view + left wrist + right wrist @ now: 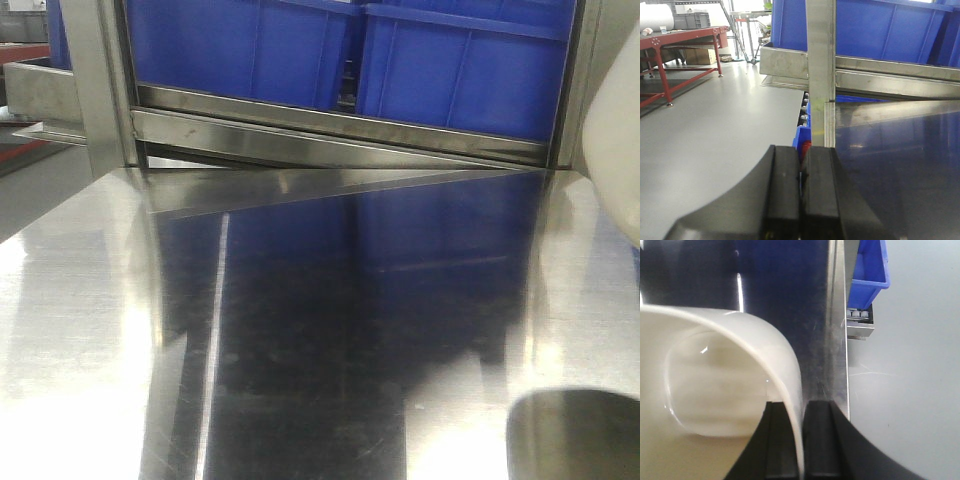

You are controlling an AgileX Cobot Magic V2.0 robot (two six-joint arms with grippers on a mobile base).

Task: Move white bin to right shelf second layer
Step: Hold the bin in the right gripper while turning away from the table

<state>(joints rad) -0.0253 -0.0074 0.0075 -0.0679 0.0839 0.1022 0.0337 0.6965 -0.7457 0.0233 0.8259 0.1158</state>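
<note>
The white bin (715, 370) fills the left of the right wrist view, its glossy cream inside facing the camera. My right gripper (801, 407) is shut on its wall, one finger inside and one outside. In the front view only a curved side of the white bin (615, 150) shows at the right edge, above the steel tabletop (330, 330). My left gripper (801, 150) is shut on nothing, at the tabletop's left edge. A steel rack level with small white rollers (860, 322) lies beyond the table's right edge. I cannot tell whether it is the right shelf second layer.
Large blue crates (300, 45) sit on a steel rack rail (330, 125) behind the tabletop, with an upright steel post (100, 80) at its left. Another blue crate (870, 270) sits over the rollers. Grey floor and a red workbench (675, 45) lie to the left.
</note>
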